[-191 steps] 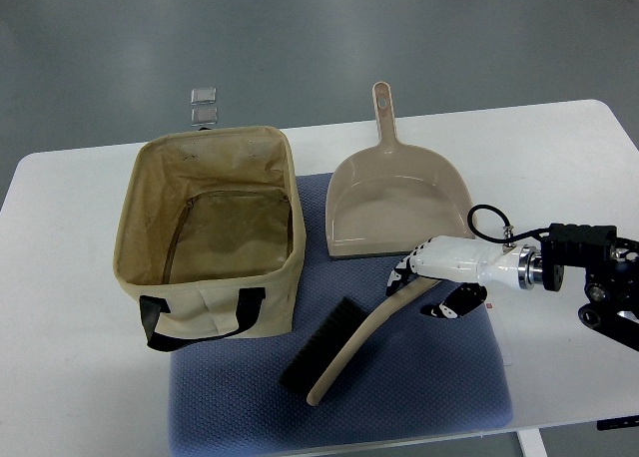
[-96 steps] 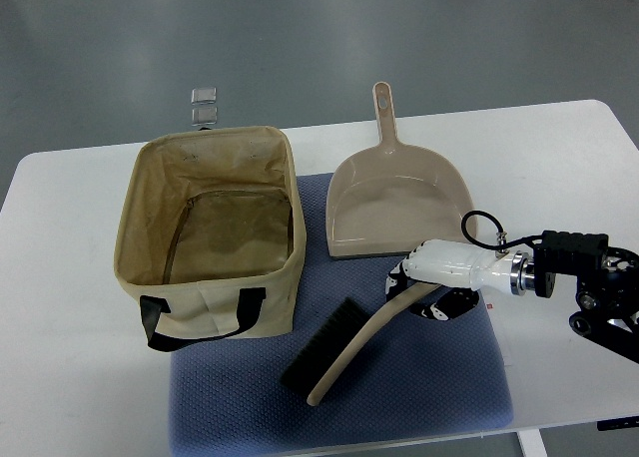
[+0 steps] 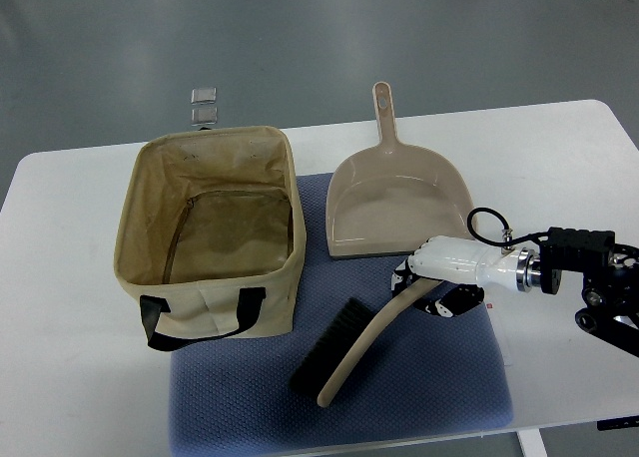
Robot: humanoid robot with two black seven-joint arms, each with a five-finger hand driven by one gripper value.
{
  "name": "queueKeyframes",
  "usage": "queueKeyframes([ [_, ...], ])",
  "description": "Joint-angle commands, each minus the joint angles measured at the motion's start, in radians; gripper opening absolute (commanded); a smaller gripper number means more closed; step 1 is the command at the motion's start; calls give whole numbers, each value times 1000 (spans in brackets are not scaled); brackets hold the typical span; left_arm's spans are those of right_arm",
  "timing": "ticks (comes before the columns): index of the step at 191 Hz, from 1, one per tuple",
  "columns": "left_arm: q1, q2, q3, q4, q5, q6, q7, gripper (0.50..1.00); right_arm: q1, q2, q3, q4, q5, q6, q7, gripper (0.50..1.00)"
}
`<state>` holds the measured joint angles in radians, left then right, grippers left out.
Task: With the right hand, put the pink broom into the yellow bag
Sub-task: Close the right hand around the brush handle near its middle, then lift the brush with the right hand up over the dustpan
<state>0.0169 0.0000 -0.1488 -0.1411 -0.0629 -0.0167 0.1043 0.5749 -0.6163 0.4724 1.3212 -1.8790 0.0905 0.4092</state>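
one broom [image 3: 364, 345], one dustpan [image 3: 397, 200] and one bag [image 3: 212, 232] sit on one blue mat [image 3: 439, 377]; the right hand [image 3: 431, 274], near the table's [image 3: 70, 377] right edge, has its fingers closed around the broom's handle.

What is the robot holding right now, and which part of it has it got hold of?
The right hand is closed around the pink broom at the upper end of its handle, away from the black bristles.

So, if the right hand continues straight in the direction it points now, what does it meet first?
The right hand points left while gripping the broom handle. Straight on lies bare blue mat, then probably the yellow bag's right wall. Height is unclear.
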Motion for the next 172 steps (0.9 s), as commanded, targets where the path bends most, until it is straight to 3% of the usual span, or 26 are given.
queueKeyframes([
  [1,0,0,0,0,0,0,0,1000,3,-37,5,7,12,-23,46,500],
  [38,0,0,0,0,0,0,0,1000,14,-122,14,12,75,-75,99,500],
  [107,0,0,0,0,0,0,0,1000,109,-264,60,10,316,-60,125,500],
  [140,0,0,0,0,0,0,0,1000,229,-349,66,3,435,23,122,500],
  [172,0,0,0,0,0,1,0,1000,385,-342,117,-51,495,143,106,500],
])
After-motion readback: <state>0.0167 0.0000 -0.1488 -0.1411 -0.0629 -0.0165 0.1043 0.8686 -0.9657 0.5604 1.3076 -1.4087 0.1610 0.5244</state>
